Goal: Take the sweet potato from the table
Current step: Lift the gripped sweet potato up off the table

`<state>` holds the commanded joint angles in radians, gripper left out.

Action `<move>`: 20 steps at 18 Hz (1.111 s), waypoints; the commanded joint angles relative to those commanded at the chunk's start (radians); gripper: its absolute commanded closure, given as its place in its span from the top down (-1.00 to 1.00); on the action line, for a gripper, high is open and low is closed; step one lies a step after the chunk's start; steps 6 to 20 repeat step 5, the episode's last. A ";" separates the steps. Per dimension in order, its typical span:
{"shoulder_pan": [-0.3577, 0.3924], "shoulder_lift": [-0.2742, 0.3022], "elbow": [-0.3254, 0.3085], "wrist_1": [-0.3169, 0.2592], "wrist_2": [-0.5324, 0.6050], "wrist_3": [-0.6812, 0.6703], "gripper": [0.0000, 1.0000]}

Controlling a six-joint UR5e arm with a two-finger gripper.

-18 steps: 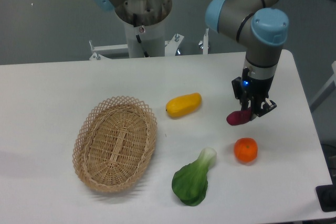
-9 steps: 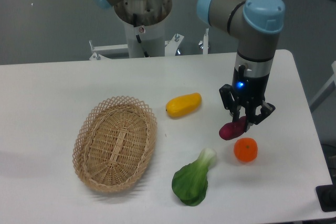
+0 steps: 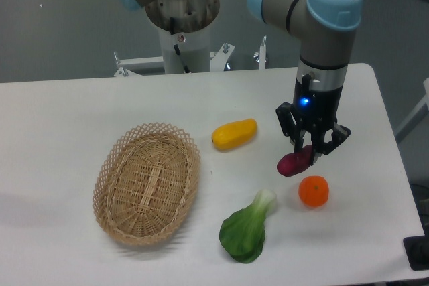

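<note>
Since the earlier frame, the black two-finger gripper (image 3: 308, 152) had shifted a little to the left and upward, carrying the small dark magenta-purple sweet potato (image 3: 294, 163) with it, away from the right edge of the large flat white table (image 3: 60, 118). Its fingers were closed on the tuber's upper right end, and the tuber hung tilted, its lower left end pointing down toward the tabletop; whether it was fully clear of the surface could not be told for certain, though it appeared lifted.

Taking the sweet potato as the landmark: just below and to its right lay the round orange fruit (image 3: 314, 191), close but apart from it. Below and to the left lay the green leafy bok choy with a pale stalk (image 3: 247, 228), its stalk end pointing up toward the tuber. To the left, a bare stretch of tabletop away, lay the yellow oblong vegetable (image 3: 234, 134). Far to the left sat the oval woven wicker basket (image 3: 147, 182).

Bare white tabletop lay open above and to the right of the sweet potato, up to the table's far and right edges. Behind the table stood the arm's white base column (image 3: 182, 28) before a plain grey wall (image 3: 60, 18).
</note>
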<state>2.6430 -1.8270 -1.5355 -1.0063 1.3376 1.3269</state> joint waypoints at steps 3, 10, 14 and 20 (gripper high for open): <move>0.000 0.000 0.000 0.000 0.000 -0.003 -0.76; 0.000 0.002 -0.002 0.000 0.000 -0.002 -0.76; 0.000 0.002 -0.002 0.000 0.000 -0.002 -0.76; 0.000 0.002 -0.002 0.000 0.000 -0.002 -0.76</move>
